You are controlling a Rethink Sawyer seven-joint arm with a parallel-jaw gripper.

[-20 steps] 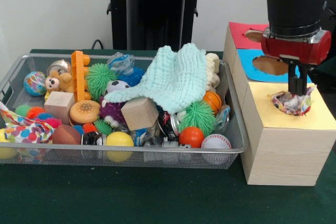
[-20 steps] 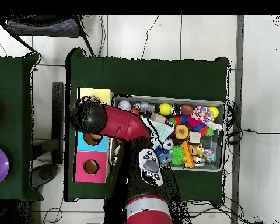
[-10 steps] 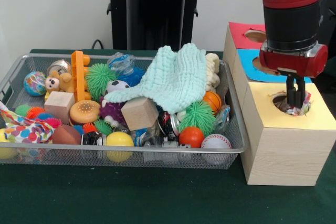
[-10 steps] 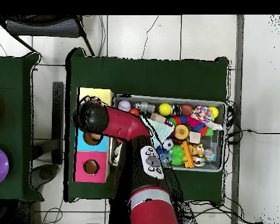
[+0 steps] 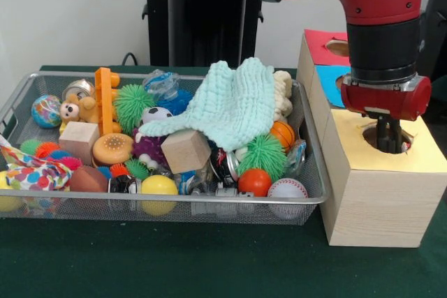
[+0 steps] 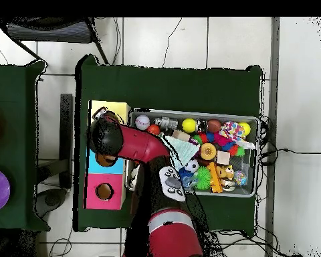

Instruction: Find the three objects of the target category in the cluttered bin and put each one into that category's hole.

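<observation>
A robotics lab: green-clothed table [image 6: 170,83] on tiled floor [image 6: 166,40] strewn with loose cables [image 6: 283,150].

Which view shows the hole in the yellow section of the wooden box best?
The front view: the yellow-topped hole shows as a dark opening with the tool lowered into it. In the overhead view the arm covers that hole; only part of the yellow top shows.

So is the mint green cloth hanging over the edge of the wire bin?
No, the mint green cloth lies draped over the toys inside the wire bin, within its rim.
</observation>
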